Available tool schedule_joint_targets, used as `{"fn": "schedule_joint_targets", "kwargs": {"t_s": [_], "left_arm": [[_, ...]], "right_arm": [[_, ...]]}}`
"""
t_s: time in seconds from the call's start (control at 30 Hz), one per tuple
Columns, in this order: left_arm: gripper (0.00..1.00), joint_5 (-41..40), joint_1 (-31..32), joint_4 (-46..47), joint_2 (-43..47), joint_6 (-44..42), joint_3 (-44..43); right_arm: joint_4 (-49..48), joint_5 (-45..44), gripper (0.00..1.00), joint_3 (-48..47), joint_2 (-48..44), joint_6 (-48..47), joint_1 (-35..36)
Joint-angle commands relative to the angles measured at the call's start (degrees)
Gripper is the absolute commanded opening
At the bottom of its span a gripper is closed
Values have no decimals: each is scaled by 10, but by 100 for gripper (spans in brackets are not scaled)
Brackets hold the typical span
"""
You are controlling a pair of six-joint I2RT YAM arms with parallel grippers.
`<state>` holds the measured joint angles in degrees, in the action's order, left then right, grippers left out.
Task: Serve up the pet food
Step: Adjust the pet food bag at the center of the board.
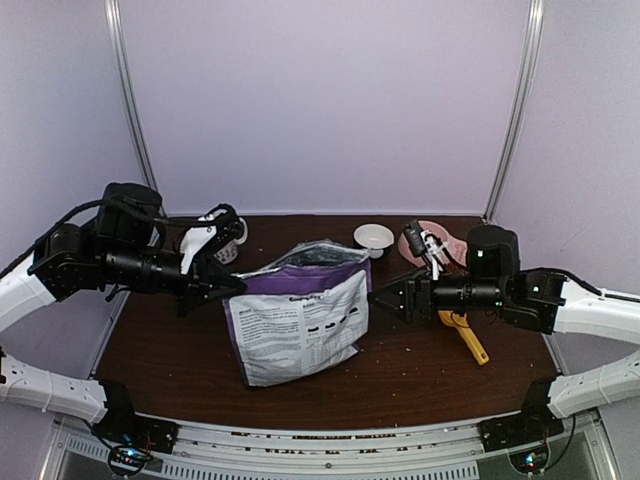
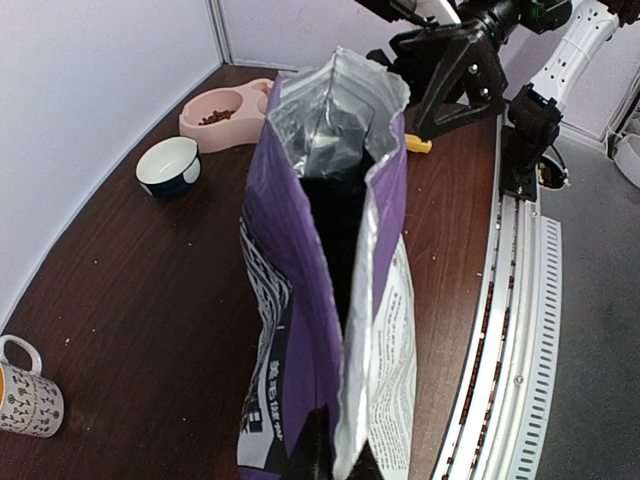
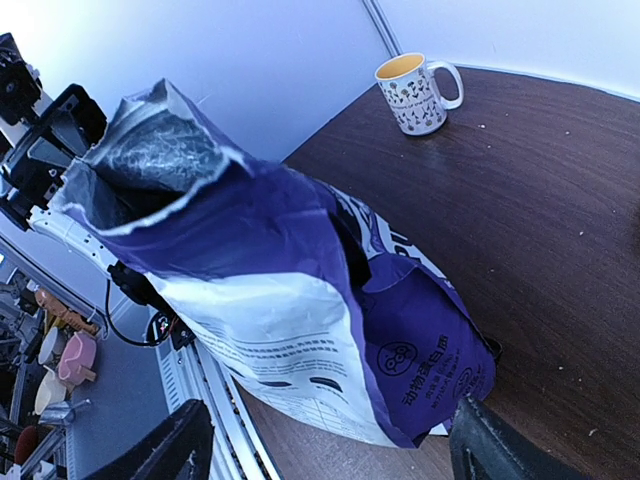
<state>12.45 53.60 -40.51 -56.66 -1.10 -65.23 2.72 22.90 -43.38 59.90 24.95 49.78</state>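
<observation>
Where the dark brown wood-grain table [image 1: 420, 370] fills the lower half of the overhead view, the purple pet-food bag [image 1: 300, 320] stands at its centre, leaning a little. It is a soft, crinkled pouch with a white printed panel and a silver foil lining at its gaping top. The inside is dark, so no contents can be made out.

The left gripper [image 1: 232, 286] meets the bag's upper left corner. Its jaws are closed and appear to pinch the top edge. In the left wrist view the open mouth runs straight up from the bottom of the frame.

The right gripper [image 1: 383, 298] sits just beside the bag's right edge, its black fingers [image 3: 160, 450] spread wide and holding nothing. In its own camera the bag fills the space ahead of them, its lower corner close to the finger at lower right.

A pink double bowl [image 2: 225, 110], smooth plastic, lies at upper left of the left wrist view. A round white bowl [image 2: 168, 165] with a dark outside is below it. A patterned mug [image 3: 412, 95] with a yellow interior stands at the top of the right wrist view. A yellow scoop [image 1: 465, 335] lies under the right arm. Small brown kibble [image 2: 215, 117] sits in one compartment of the pink bowl, well apart from both grippers.
</observation>
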Motion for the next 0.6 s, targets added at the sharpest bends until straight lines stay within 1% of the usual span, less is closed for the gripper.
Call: {"fn": "schedule_joint_targets", "kwargs": {"t_s": [0.0, 0.1, 0.2, 0.37, 0.57], "left_arm": [[0, 15, -5, 97, 20, -1, -9], [0, 12, -5, 94, 19, 1, -9], [0, 10, -5, 93, 20, 2, -8], [0, 10, -5, 95, 23, 4, -5], [0, 8, -5, 95, 21, 2, -4]], "right_arm": [[-139, 33, 83, 41, 17, -6, -3], [-155, 69, 83, 40, 55, -21, -7], [-216, 93, 83, 49, 84, -20, -7], [-243, 80, 83, 39, 120, -32, -7], [-277, 90, 82, 36, 154, -28, -3]]}}
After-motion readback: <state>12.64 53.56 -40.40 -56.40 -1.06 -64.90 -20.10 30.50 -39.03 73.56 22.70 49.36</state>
